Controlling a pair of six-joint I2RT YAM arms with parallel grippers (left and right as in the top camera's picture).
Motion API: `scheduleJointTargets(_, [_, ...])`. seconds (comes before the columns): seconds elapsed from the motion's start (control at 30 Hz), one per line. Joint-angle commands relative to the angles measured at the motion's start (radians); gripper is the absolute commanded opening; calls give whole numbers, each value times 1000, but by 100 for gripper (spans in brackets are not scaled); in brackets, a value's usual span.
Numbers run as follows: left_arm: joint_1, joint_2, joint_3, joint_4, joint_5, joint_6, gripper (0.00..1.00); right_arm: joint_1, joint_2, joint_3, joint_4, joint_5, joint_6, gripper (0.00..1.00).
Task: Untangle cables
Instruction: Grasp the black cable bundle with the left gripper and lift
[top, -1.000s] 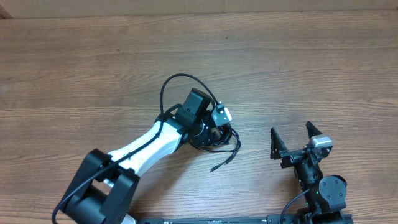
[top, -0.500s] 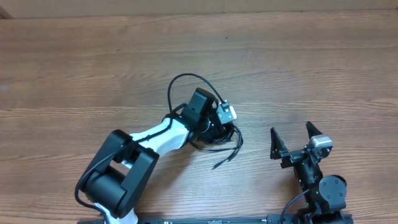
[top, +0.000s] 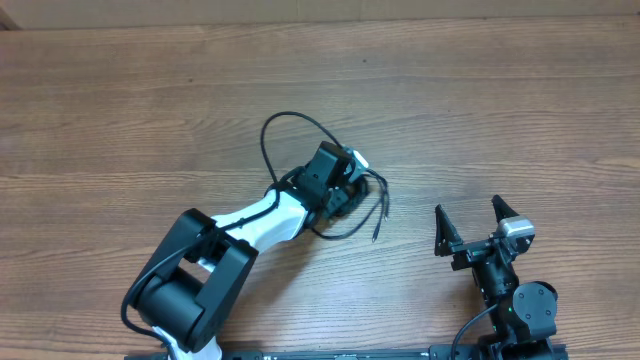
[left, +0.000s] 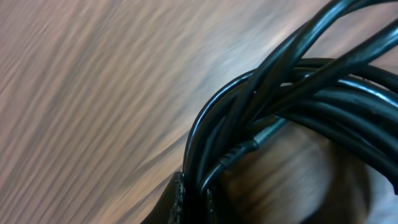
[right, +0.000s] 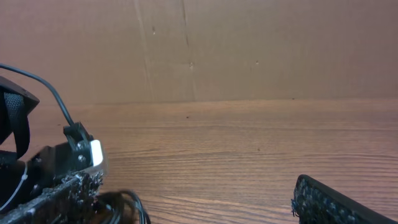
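Nearest me, at the front right of the wooden table (top: 520, 90), the right gripper (top: 467, 208) sits with its jaws spread wide and nothing between them, well apart from the tangle. Further in, around the middle of the table, the left gripper (top: 347, 197) has its jaws pinched tight on the cables (left: 292, 99), a small bunch of thin black cords. Close up, several strands cross and overlap right at its fingers (left: 177, 202). One loose end trails off the bunch toward the front edge.
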Motion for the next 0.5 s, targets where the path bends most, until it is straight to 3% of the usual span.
scheduleJointTargets(0.0, [14, -126, 2, -55, -219, -209, 4, 6, -10, -11, 5, -6, -16, 100])
scheduleJointTargets(0.3, [17, -483, 2, -264, -215, -387, 4, 6, -10, -11, 5, -6, -16, 100])
scheduleJointTargets(0.47, [29, -598, 2, -383, -215, -582, 4, 6, -10, -11, 5, -6, -16, 100])
